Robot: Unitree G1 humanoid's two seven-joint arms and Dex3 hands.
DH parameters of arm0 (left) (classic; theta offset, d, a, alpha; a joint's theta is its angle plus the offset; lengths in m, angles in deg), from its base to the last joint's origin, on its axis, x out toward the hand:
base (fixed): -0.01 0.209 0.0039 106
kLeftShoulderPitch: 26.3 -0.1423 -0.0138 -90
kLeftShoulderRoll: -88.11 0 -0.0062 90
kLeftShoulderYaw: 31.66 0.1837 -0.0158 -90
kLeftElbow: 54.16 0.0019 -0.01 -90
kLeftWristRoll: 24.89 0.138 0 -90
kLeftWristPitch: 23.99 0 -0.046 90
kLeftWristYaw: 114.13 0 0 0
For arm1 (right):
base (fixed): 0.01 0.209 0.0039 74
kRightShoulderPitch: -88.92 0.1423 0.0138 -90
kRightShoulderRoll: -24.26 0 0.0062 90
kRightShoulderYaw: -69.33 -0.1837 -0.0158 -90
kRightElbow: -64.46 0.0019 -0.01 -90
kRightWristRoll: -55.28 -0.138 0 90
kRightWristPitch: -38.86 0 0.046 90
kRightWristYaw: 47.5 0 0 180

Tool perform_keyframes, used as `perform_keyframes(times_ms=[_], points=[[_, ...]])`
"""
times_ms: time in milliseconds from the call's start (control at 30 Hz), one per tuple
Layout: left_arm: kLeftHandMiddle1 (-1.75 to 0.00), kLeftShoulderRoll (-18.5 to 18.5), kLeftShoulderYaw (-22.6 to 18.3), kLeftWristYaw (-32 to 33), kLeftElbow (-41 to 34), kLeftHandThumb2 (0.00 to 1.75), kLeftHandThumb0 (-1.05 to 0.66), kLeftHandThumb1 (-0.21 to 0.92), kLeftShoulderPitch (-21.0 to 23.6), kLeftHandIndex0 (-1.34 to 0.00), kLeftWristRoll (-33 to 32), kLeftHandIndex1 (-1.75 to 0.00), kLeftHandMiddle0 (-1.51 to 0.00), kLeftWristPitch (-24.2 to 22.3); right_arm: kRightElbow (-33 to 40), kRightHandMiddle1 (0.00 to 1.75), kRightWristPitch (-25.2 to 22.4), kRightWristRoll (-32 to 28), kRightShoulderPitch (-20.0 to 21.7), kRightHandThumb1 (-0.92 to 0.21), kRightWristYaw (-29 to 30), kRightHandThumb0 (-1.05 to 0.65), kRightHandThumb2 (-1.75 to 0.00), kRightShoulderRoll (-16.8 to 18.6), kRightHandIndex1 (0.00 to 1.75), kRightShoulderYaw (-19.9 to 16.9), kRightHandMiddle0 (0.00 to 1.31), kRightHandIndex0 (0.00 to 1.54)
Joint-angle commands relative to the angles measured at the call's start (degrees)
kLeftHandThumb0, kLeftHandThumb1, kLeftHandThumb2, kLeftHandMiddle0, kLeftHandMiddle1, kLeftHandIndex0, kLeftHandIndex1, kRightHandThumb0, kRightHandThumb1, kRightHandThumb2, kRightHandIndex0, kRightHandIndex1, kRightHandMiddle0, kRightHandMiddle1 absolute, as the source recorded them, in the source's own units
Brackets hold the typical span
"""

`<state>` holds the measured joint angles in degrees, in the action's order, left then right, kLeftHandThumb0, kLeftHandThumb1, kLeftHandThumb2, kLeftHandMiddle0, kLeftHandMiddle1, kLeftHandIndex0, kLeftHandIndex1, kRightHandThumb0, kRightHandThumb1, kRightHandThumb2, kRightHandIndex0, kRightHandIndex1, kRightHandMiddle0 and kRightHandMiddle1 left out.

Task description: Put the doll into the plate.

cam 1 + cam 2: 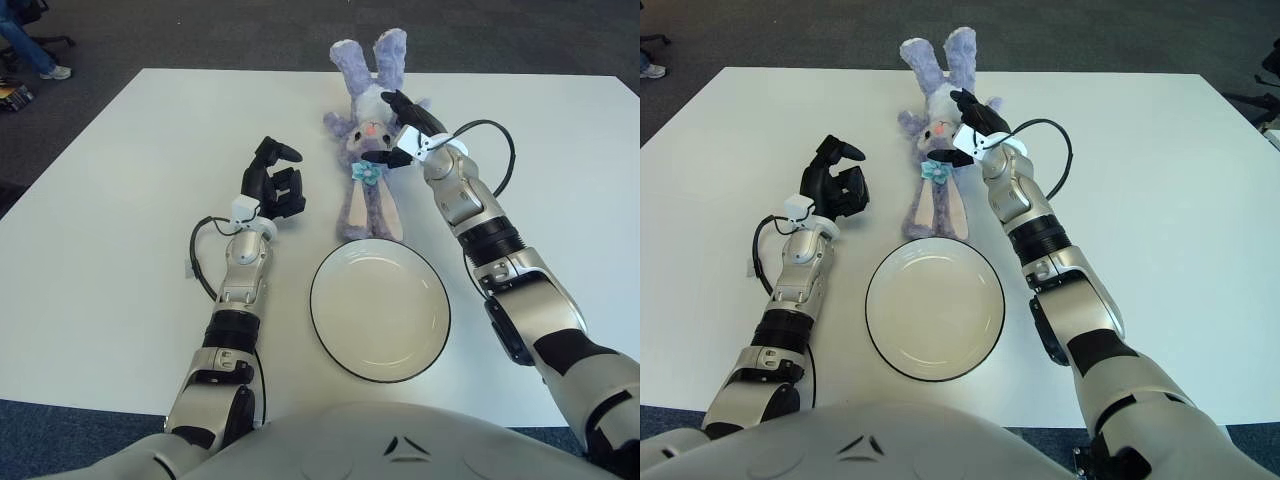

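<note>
Partly covering the doll, the right robot hand has spread fingers; contact unclear.

Even, diffuse overhead light fell on the white counter, leaving it bright without harsh glare. Shadows were soft and short, close under the arms and along the plate rim. Focus was crisp throughout; the surrounding floor stayed dim.
</note>
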<state>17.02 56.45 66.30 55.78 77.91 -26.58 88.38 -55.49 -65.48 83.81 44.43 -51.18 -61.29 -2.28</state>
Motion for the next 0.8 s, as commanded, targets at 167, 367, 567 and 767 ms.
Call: perform_keyframes(times_ms=[167,367,567,767], points=[[-1.75,1.1,0.4,0.7,3.8,1.05,-0.41,0.53,-6.0,-0.45,0.7,-1.75,-1.13,2.1,-5.1,0.44,0.6,-0.2,2.9,-0.68,0.1,-1.04,-0.41,1.1,1.47,0.2,0.0,0.0],[-1.75,1.2,0.5,1.0,4.0,1.05,-0.41,0.53,-6.1,-0.45,0.8,-1.75,-1.13,3.0,-7.2,0.44,0.3,-0.8,3.5,-0.67,-0.9,-1.01,-0.41,1.8,1.41,0.3,0.0,0.0],[-1.75,1.4,0.6,1.1,3.9,1.05,-0.41,0.53,-6.2,-0.45,0.8,-1.75,-1.14,3.7,-10.0,0.41,-1.0,0.3,4.8,-0.66,-2.8,-0.96,-0.44,1.9,1.33,2.0,0.0,0.01],[-1.75,1.5,0.7,1.1,3.7,1.05,-0.41,0.53,-6.2,-0.45,0.8,-1.75,-1.14,3.8,-12.4,0.44,-1.7,2.2,6.3,-0.55,-5.6,-0.85,-0.57,1.1,1.27,4.8,0.0,0.06]])
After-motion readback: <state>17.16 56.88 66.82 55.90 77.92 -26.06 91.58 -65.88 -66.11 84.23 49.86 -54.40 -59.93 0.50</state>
